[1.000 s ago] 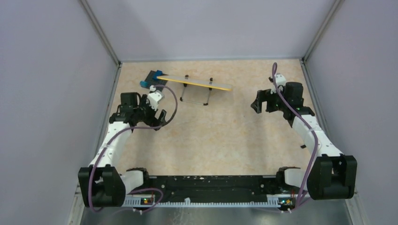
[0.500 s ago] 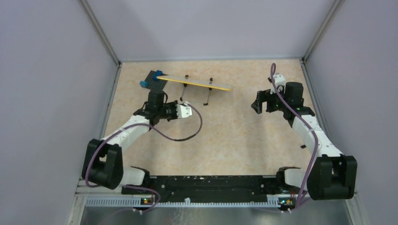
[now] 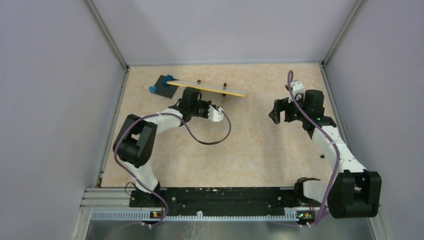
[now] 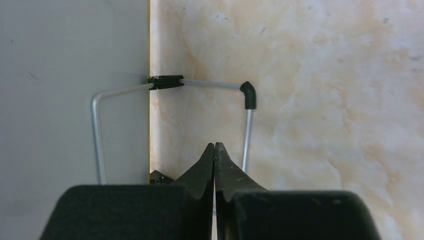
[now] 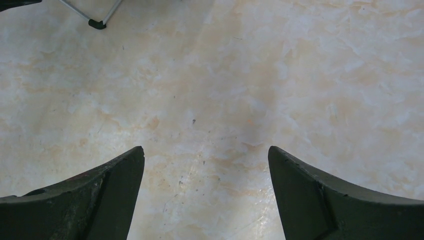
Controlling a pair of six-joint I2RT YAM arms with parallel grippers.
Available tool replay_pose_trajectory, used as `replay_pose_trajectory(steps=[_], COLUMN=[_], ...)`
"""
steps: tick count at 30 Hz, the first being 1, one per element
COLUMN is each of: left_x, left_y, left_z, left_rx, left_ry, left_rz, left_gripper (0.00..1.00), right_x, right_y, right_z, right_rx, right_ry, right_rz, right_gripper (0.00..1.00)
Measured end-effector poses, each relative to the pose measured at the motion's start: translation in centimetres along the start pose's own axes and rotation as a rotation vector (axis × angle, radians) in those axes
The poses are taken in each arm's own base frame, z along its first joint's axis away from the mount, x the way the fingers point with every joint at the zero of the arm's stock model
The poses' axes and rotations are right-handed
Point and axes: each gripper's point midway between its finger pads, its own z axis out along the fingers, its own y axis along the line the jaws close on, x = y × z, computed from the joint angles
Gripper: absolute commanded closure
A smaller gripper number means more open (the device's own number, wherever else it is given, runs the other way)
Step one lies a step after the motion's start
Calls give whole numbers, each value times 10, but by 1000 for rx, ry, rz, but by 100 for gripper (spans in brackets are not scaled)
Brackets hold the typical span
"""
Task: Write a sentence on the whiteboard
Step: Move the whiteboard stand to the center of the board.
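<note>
Left tool (image 3: 218, 115) swung in from out by the side wall over the last second, now still moving close in front of the whiteboard (image 3: 210, 88). Snapped from spread to pressed together on the way, nothing pinched between the tips (image 4: 215, 150). No marker visible anywhere.

From the left wrist: board face (image 4: 75, 60) fills everything left of the tool, yellow rim running straight ahead just off the tips, wire stand (image 4: 210, 84) ahead and to the right. Patch of face in view is blank, no sentence on it. Rest of the face unreadable, edge-on from the top camera.

Right tool (image 3: 281, 111) unchanged: spread wide, empty, hovering over bare surface (image 5: 300, 75), board well off to its left. Dark plate with blue blocks (image 3: 161, 86) sits beyond the board's far end from the left tool.

Read on the task: closed and empty beside the board means no writing possible now. Needs a marker first, or amounts to a repositioning move. Cannot tell which.
</note>
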Motion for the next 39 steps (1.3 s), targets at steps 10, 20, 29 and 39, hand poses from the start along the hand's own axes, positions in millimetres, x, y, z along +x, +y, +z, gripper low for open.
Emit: replay_pose_trajectory(steps=[10, 20, 29, 39], left_x=[9, 13, 12, 15], left_y=[0, -22, -26, -37], left_z=[43, 61, 62, 61], left_rx=[-8, 39, 55, 96], left_ry=[36, 66, 86, 95], left_rz=[62, 103, 145, 163], left_gripper=[100, 100, 100, 100], right_x=[-3, 1, 2, 3], right_y=[-3, -6, -7, -7], right_z=[-3, -4, -4, -3], right_rx=[13, 25, 26, 27], right_ry=[-12, -8, -7, -6], right_rz=[1, 7, 9, 11], right_gripper=[10, 10, 11, 11])
